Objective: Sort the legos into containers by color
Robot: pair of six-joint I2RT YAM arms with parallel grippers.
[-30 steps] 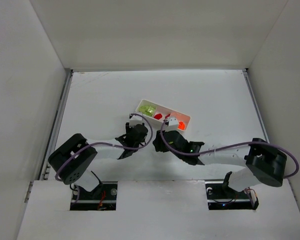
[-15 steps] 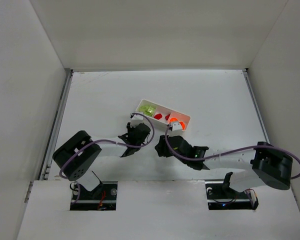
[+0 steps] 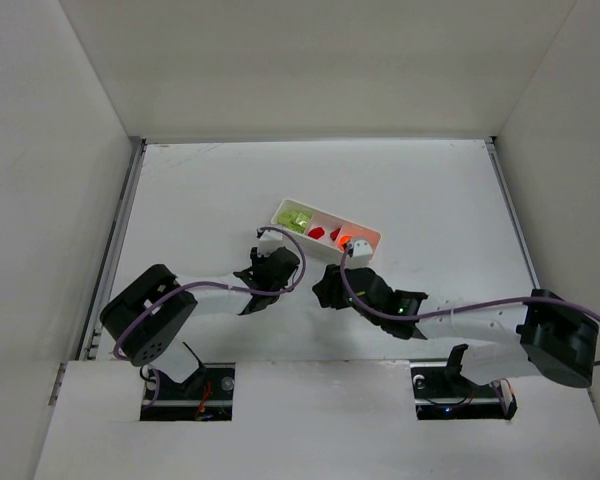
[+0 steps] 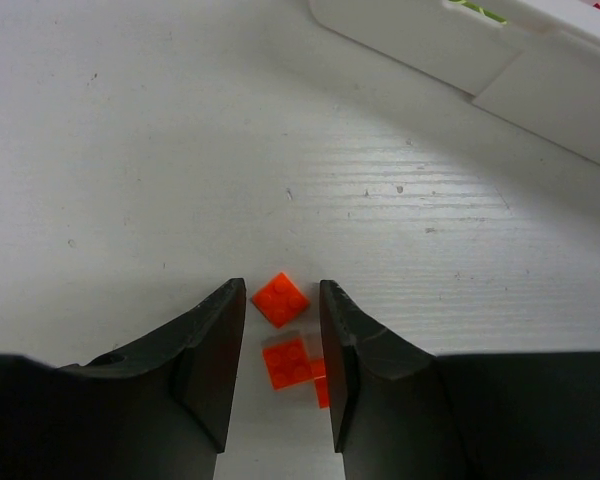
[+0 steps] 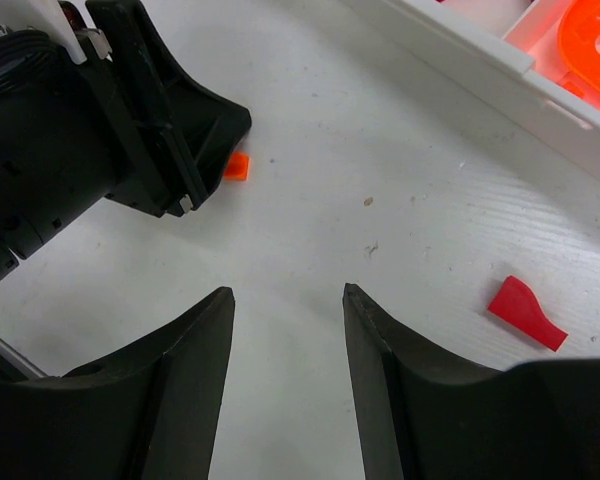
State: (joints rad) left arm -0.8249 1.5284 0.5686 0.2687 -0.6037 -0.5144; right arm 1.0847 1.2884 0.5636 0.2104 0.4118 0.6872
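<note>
The left jaws stand a narrow gap apart, low over the tabletop point(image 4: 180, 150), straddling 3 small orange-red legos. 1 square piece point(image 4: 280, 298) lies right at the tips, a second point(image 4: 289, 361) sits between the jaws, and a third point(image 4: 321, 385) peeks out beside it. All 3 lie on the tabletop; whether the jaws touch any of them I cannot tell. The right jaws hang half open and hold nothing, with bare tabletop between them. A red lego point(image 5: 525, 313) lies just to their right. Beyond both, the white tray point(image 4: 430, 45) lies at a slant. It holds yellow-green blocks point(image 3: 295, 218) in its left-end compartment, red pieces point(image 3: 318, 232) in the middle 1, and an orange round piece point(image 5: 595, 40) in the right-end 1.
</note>
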